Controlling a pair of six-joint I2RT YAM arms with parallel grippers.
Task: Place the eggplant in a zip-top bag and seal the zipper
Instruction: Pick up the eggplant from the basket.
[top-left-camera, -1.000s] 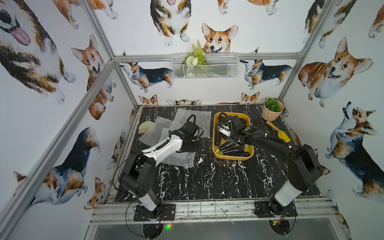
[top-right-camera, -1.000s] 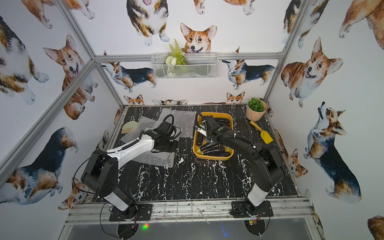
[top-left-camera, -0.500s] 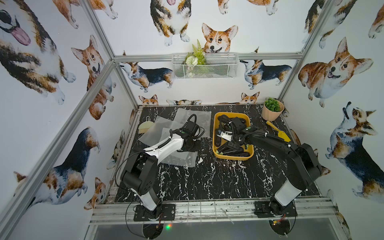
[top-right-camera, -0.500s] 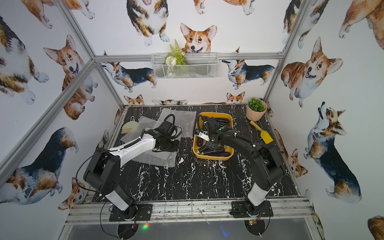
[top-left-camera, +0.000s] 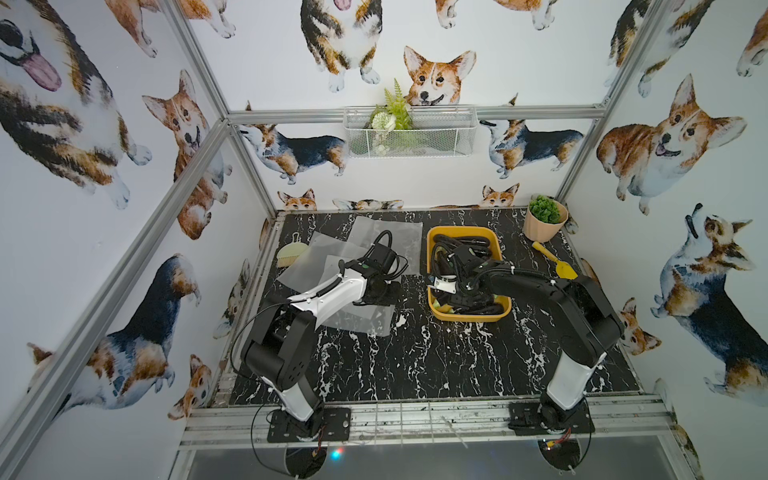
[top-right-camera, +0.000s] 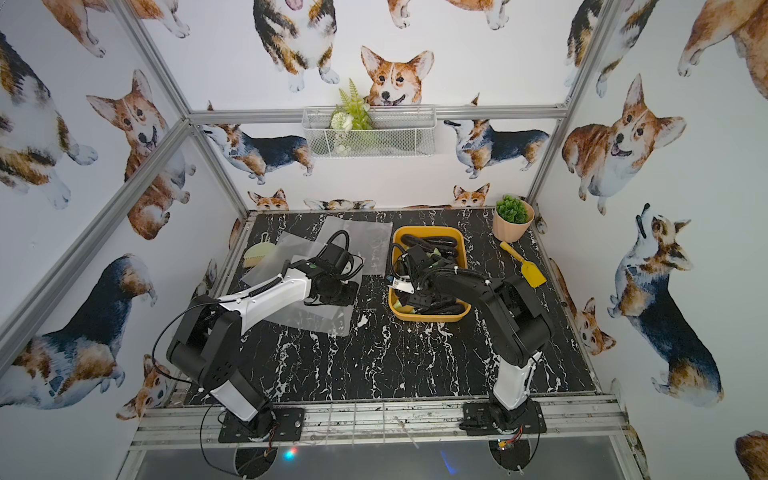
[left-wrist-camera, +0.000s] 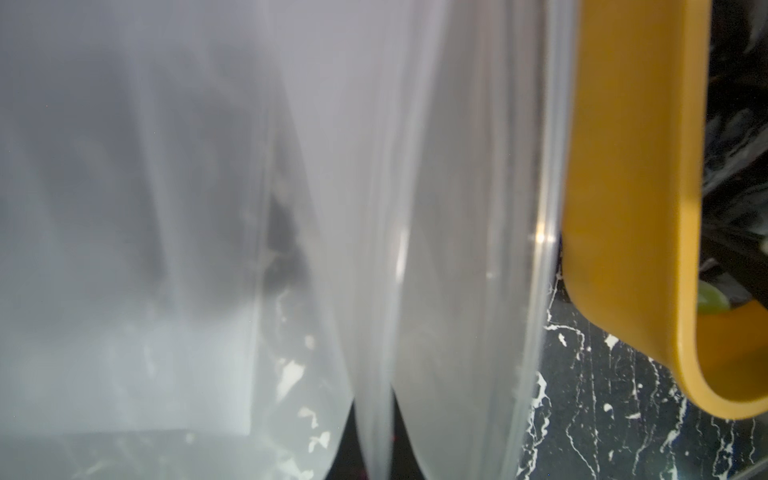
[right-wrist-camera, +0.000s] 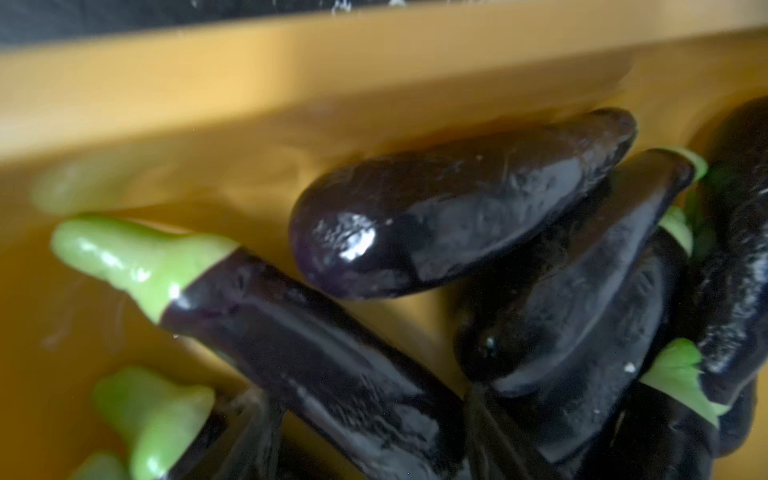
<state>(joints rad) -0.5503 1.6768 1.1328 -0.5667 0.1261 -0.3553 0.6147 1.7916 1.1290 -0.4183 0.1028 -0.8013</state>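
Left gripper (top-left-camera: 380, 291), jaws pressed together, apparently pinches a zip-top bag (top-left-camera: 361, 322) on the bench (top-left-camera: 415, 365); the thin film could slip free. Roughly four bags lie there. At least six eggplants (right-wrist-camera: 457, 208) sit piled in one yellow tray (top-left-camera: 469, 319). The right gripper (top-left-camera: 461, 297) is low over them, its jaws partly open, and it may snag two

Open front of table (top-left-camera: 415, 365), tray (top-left-camera: 467, 319) crowded with eggplants (right-wrist-camera: 457, 199), bags (top-left-camera: 390, 232) spread rear left, pot (top-left-camera: 542, 230) rear right
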